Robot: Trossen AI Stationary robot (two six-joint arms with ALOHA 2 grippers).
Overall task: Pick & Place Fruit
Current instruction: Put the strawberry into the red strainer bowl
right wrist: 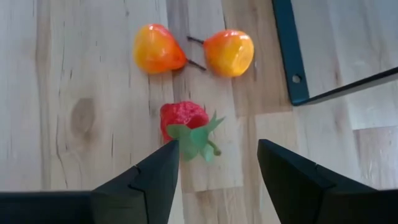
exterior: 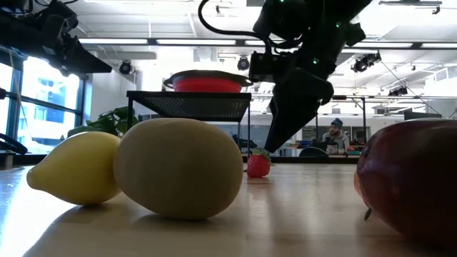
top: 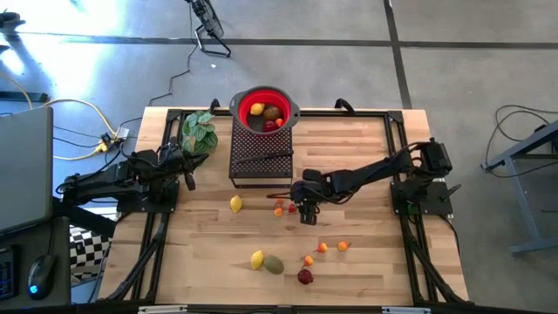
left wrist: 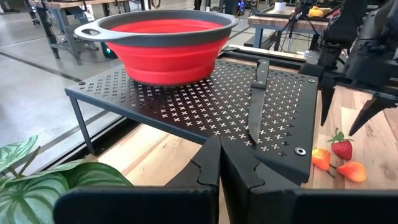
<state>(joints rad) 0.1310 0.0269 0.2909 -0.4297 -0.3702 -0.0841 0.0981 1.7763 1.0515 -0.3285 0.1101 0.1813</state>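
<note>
Red bowl (top: 264, 111) sits on a black rack (top: 261, 157) at top middle, some fruit already inside. Mid-frame, the right gripper (top: 307, 212) hangs half open over a strawberry (right wrist: 185, 121). It looks light, hard and maybe slippery; pinch its round red body. The left gripper (left wrist: 219, 163) waits pressed closed by the plant (top: 199, 132).

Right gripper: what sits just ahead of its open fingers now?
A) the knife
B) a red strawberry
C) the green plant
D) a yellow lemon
B: in the right wrist view the strawberry lies on the table just ahead of the open right gripper.
</note>
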